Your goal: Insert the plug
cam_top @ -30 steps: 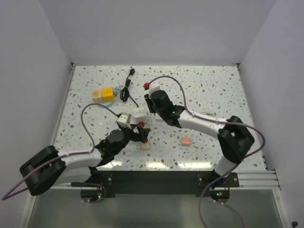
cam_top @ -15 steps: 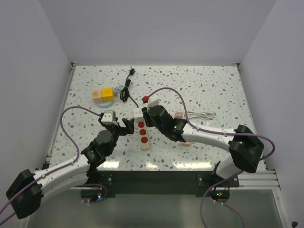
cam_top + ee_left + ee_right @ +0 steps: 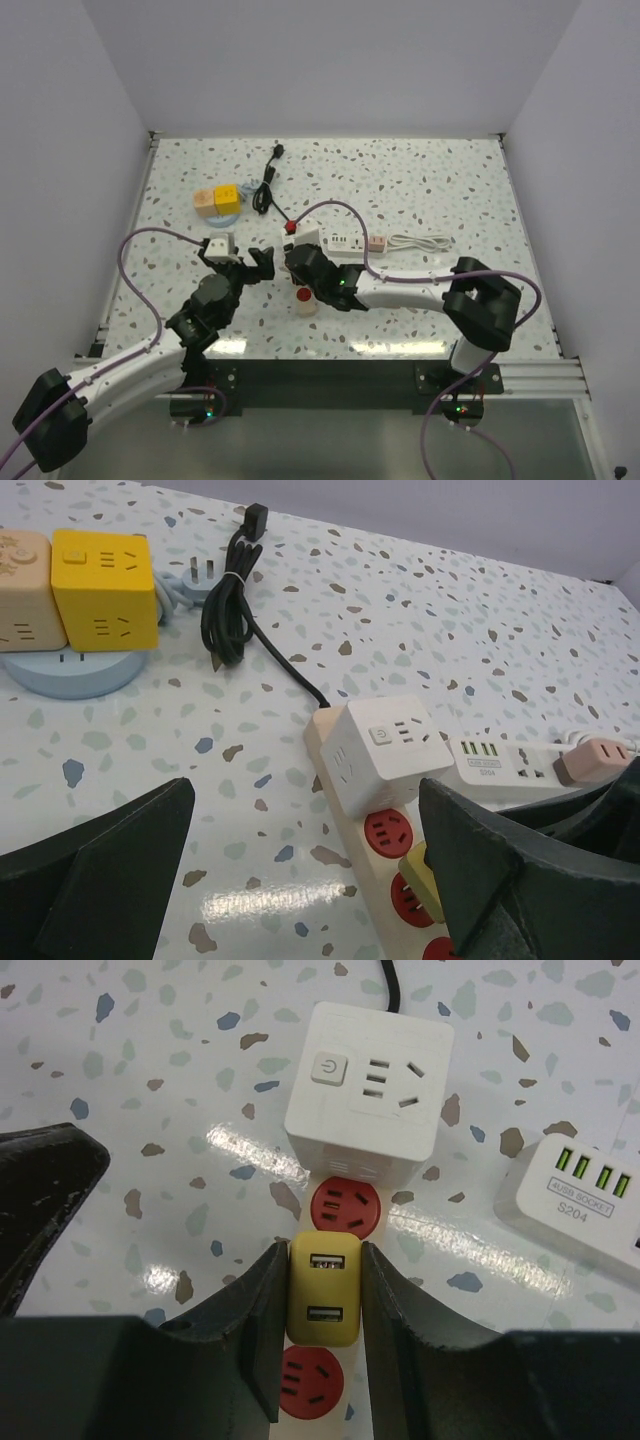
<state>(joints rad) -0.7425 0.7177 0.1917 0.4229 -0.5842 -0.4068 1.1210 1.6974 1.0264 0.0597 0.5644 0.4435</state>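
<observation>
Between the fingers of my right gripper sat the yellow plug, pinched flat on both flanks, its two USB slots facing up at the wrist camera. Straight beneath it ran the cream power strip, long axis pointing away from my wrist toward the white cube seated on its far end. The plug sat over the strip's middle, with one red socket bare just beyond it and another showing on the near side. So the call, as I judged it, was straight down, no sideways hunting. My right arm owned this one. My left gripper hovered just beside the strip on the other flank, jaws spread wide, gripping nothing. What I couldn't see were the prongs, hidden under the plug's body, so whether they met the slots, or were already partway in, I couldn't tell. From above, my right wrist covered most of the strip, leaving its near end and part of the white cube showing. A white USB strip lay off to the right, apart.
</observation>
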